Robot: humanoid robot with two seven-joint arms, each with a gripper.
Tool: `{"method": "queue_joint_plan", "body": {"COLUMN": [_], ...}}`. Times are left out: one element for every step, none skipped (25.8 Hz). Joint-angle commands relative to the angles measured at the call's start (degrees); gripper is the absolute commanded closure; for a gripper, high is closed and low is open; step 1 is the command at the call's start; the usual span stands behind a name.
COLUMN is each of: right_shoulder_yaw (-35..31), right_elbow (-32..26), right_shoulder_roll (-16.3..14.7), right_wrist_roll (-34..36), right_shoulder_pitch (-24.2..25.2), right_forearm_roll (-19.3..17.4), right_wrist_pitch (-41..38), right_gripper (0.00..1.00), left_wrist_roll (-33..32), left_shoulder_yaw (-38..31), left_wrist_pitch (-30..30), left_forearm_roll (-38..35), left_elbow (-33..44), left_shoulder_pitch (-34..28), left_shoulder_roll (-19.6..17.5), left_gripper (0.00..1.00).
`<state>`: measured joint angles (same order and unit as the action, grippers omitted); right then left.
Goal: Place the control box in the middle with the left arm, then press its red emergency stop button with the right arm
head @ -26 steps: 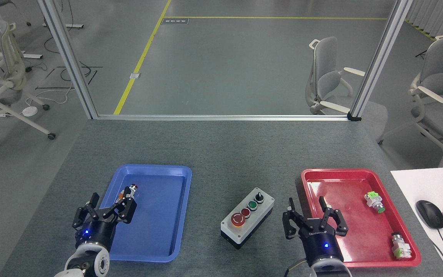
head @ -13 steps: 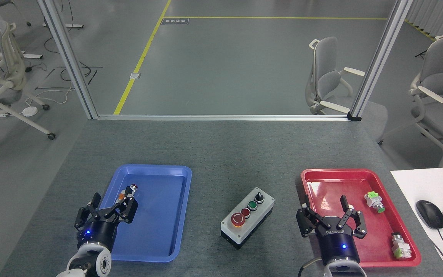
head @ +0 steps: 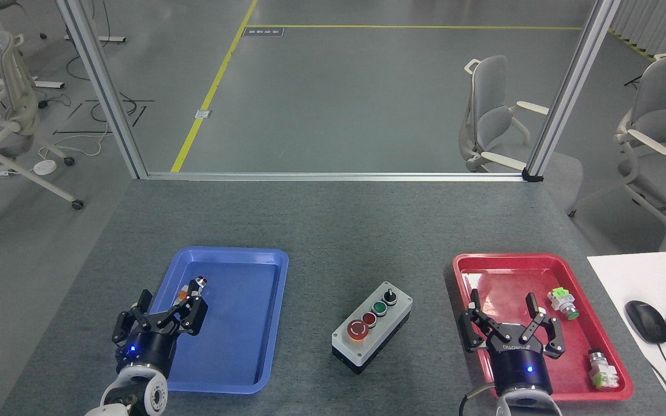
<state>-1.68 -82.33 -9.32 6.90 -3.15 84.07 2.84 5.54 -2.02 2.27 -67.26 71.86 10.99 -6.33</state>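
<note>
Near the desk's front edge, the left gripper [head: 162, 312] hangs spread wide and empty over the blue tray's [head: 252, 266] left rim. The right gripper [head: 509, 315], fingers also apart and holding nothing, sits over the red tray's [head: 541, 258] front left. Between them, closer to the right gripper, the box [head: 372, 334] rests on the bare middle [head: 333, 231], its stop button [head: 358, 330] at the nearest end.

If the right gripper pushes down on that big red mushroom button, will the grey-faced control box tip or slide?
The grey-faced, black-based control box looks rigid and sits flat, so tipping seems unlikely. The red mushroom button sits near one end, so that end might rock slightly. The felt-like tabletop probably resists sliding.
</note>
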Motion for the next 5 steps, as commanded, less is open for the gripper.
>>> {"method": "queue_joint_plan", "body": {"right_shoulder_yaw": [-0.1,-0.1,-0.1,-0.1,-0.1], "right_elbow": [1.5,1.6,1.6,1.8,2.0], "right_shoulder_roll": [-0.2,-0.2,-0.2,-0.2,-0.2], "right_wrist_roll": [0.5,0.7,0.8,1.0,1.3], "right_shoulder_pitch": [-0.3,-0.3,-0.3,-0.3,-0.3], "right_forearm_roll": [0.0,0.0,0.0,0.0,0.0], "right_wrist_pitch": [0.1,0.1,0.1,0.1,0.1], "right_gripper": [0.00,0.00,0.00,0.00,0.00], "left_wrist_roll": [0.0,0.0,0.0,0.0,0.0], "left_shoulder_yaw": [0.0,0.0,0.0,0.0,0.0], "left_wrist_pitch": [0.0,0.0,0.0,0.0,0.0], "left_forearm_roll": [0.0,0.0,-0.1,0.0,0.0], "left_elbow": [0.0,-0.1,0.0,0.0,0.0], "left_shoulder_pitch": [0.0,0.0,0.0,0.0,0.0], "left_shoulder_roll": [0.0,0.0,0.0,0.0,0.0], "left_gripper": [0.01,0.01,0.01,0.01,0.01]}}
